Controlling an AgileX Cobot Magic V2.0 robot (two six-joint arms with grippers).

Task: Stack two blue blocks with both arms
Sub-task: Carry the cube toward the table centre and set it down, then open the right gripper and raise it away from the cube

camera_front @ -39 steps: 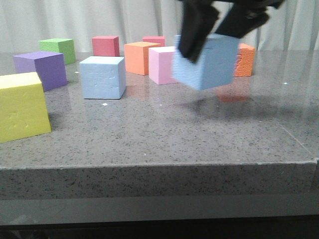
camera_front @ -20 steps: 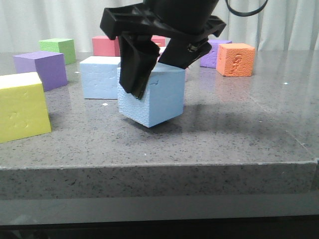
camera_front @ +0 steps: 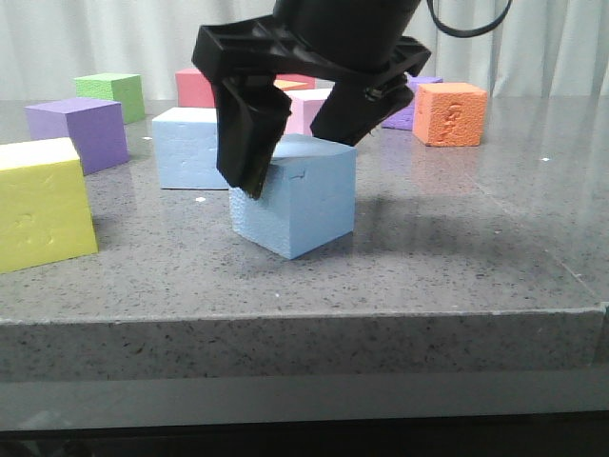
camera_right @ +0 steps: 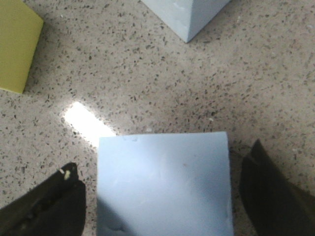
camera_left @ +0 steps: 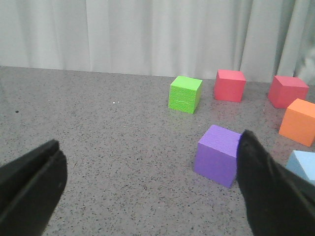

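The rough light blue block [camera_front: 304, 205] with a notch near its top edge sits on the table, turned a little, just in front of the paler blue block [camera_front: 190, 148]. My right gripper [camera_front: 295, 157] straddles the rough block from above with its jaws open; in the right wrist view [camera_right: 162, 196] table shows between each finger and the rough block [camera_right: 165, 182]. A corner of the paler block [camera_right: 189, 14] shows beyond it. My left gripper [camera_left: 150, 162] is open and empty above bare table, out of the front view. An edge of the paler block [camera_left: 302, 164] shows there.
A yellow cube [camera_front: 43, 205] stands at the front left, and a purple cube [camera_front: 81, 129] and a green cube [camera_front: 114, 93] behind it. Red [camera_front: 202, 88], pink [camera_front: 314, 107], orange [camera_front: 455, 114] and another purple cube [camera_front: 414, 105] stand at the back.
My right gripper carried the rough blue block left and down from mid-air, set it on the table in front of the paler block, and opened its jaws.
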